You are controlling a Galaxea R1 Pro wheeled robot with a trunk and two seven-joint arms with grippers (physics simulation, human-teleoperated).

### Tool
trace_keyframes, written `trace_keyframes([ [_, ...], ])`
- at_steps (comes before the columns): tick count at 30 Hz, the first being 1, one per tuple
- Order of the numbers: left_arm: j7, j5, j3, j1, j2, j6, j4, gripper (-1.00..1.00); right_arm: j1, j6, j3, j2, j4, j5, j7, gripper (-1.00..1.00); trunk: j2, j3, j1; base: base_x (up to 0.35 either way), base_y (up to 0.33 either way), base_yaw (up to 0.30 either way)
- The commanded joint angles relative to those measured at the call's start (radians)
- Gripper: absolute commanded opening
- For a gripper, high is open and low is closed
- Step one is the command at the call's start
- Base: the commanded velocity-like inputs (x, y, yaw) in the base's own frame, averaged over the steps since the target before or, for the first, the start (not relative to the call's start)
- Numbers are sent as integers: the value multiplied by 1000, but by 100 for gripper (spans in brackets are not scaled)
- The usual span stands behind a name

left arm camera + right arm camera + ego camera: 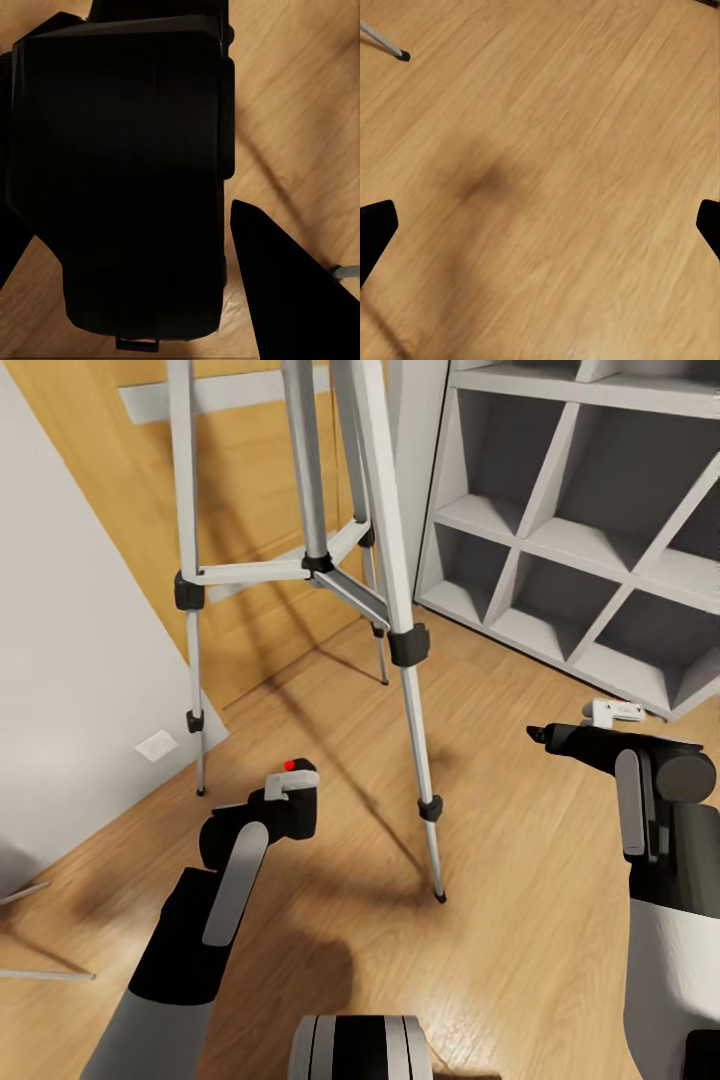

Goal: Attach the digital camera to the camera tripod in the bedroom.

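No words, numbers, labels or brand names can be read anywhere. The one mark is a plain red dot on top of the camera; it carries no lettering.

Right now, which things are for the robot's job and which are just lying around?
For the job: digital camera, held in the left gripper; camera tripod standing on the wood floor.

Just lying about: grey cubby shelf, white wall socket.

Blk camera in left hand, beside tripod.
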Motion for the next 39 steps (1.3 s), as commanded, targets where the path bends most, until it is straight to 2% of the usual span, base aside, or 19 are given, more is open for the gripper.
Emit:
trace_keyframes([
  [1, 9, 7, 0, 5, 0, 3, 0, -100, -1, 4, -1, 0, 0, -3, 2, 100, 0, 3, -1, 0, 0, 0],
  [6, 11, 5, 0, 31, 1, 3, 3, -100, -1, 4, -1, -1, 5, -3, 2, 100, 1, 23, -3, 0, 0, 0],
  [18, 12, 7, 0, 44, 1, 3, 7, -100, -3, 4, -2, -4, 21, -3, 3, 100, 4, 69, -8, 0, 0, 0],
  [26, 11, 5, 3, 45, 1, 3, 30, -100, -16, 4, 0, -4, -32, -6, 5, 100, 6, 100, -12, 0, 0, 0],
  [39, 13, 1, 12, 45, 2, -32, 56, -100, -22, 4, 6, -3, -50, -13, 7, 100, 97, 141, -62, 0, 0, 0],
])
